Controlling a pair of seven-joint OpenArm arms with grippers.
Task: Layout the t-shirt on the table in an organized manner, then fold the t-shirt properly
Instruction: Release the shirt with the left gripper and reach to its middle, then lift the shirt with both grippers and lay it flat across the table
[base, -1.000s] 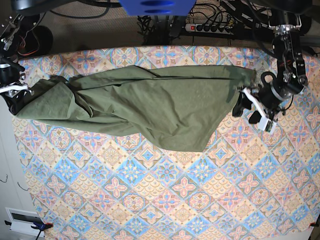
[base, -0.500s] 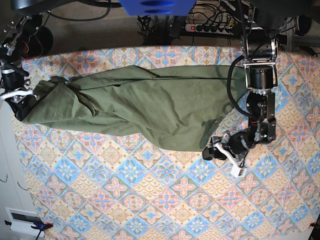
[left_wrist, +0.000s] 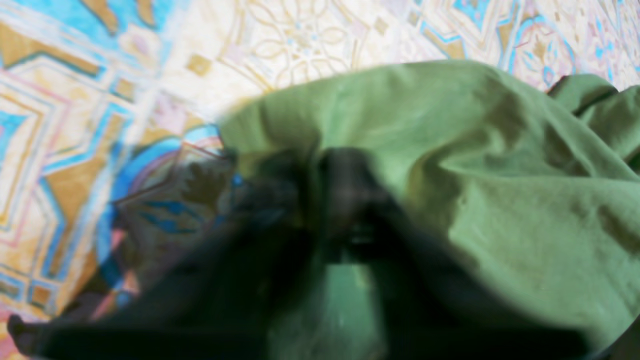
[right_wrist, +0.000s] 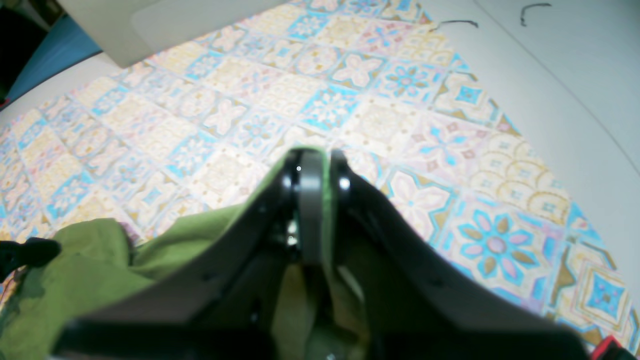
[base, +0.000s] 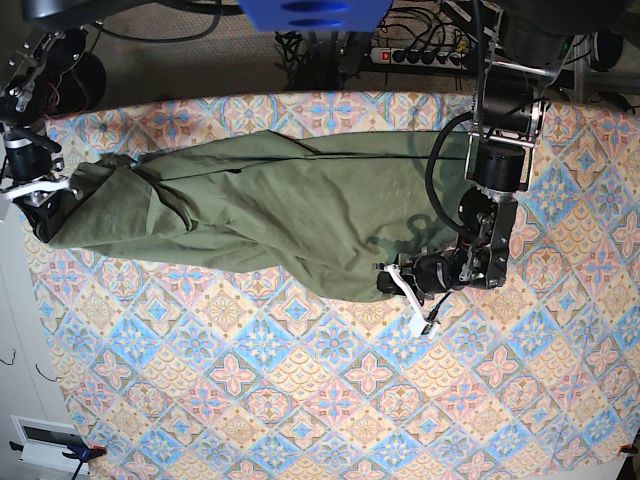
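Note:
The olive-green t-shirt (base: 300, 210) lies stretched sideways across the far half of the table (base: 300, 400), bunched and creased at its left end. My left gripper (base: 392, 280) sits at the shirt's lower front corner. In the left wrist view its dark, blurred fingers (left_wrist: 350, 190) are nearly together, still closing on a fold of the t-shirt (left_wrist: 500, 175) above the table (left_wrist: 75, 100). My right gripper (base: 40, 195) holds the shirt's left end near the table's left edge. In the right wrist view the right gripper (right_wrist: 316, 160) is shut, with a strip of the t-shirt (right_wrist: 90, 255) pinched between its pads.
A power strip (base: 420, 55) and cables lie behind the table's far edge. A white box (base: 45, 440) sits on the floor off the front left corner. The pale floor (right_wrist: 550, 75) runs beside the table's edge next to the right gripper.
The left arm swung from the shirt's right end down and leftward to its lower front corner, and its gripper went from open to nearly shut, still closing on the cloth. The right gripper kept its hold.

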